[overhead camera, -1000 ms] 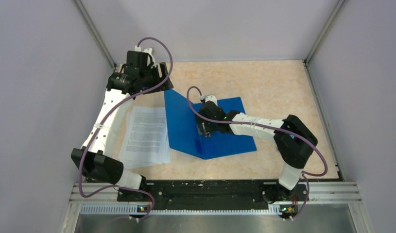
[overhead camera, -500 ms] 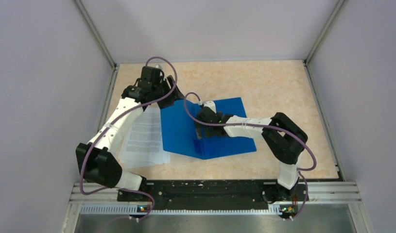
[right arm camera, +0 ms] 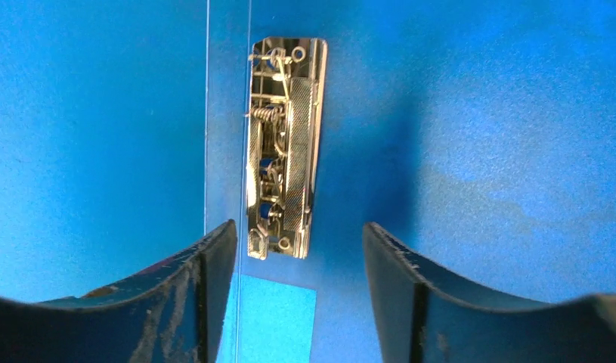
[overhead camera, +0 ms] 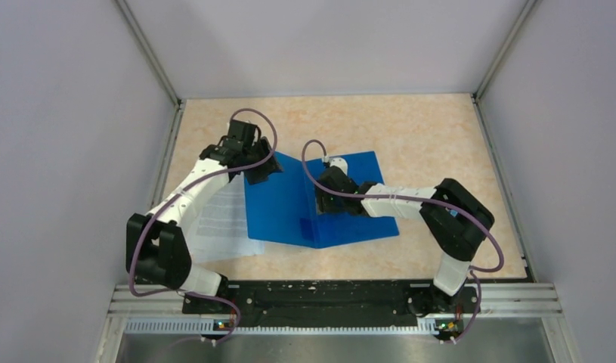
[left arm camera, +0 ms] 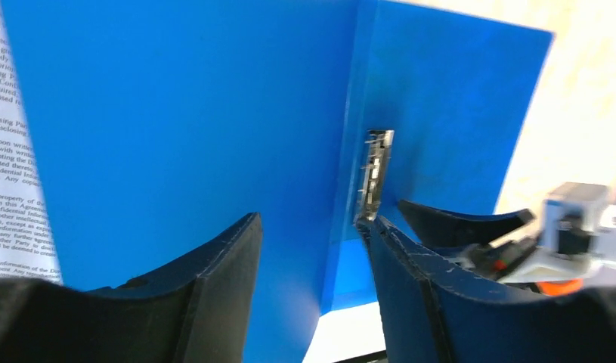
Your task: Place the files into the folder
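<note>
Top view: the bright blue rectangular plastic folder lies open mid-table, inside face up. The loose stack of white printed paper sheets sits flat at its 9 o'clock, and the folder's left cover seems to overlap the stack's near edge. Your left hand hovers at the folder's 11 o'clock corner, fingers well apart, nothing held. Your right hand hangs over the spine, fingers parted to either side of the metal spring clip, gripping nothing. Judgement: the sheets are light, limp and slippery, likely to fan or slide apart. Pinch the whole stack at its free 9 o'clock edge and keep it squared. The cover is springy and may flip shut.
</note>
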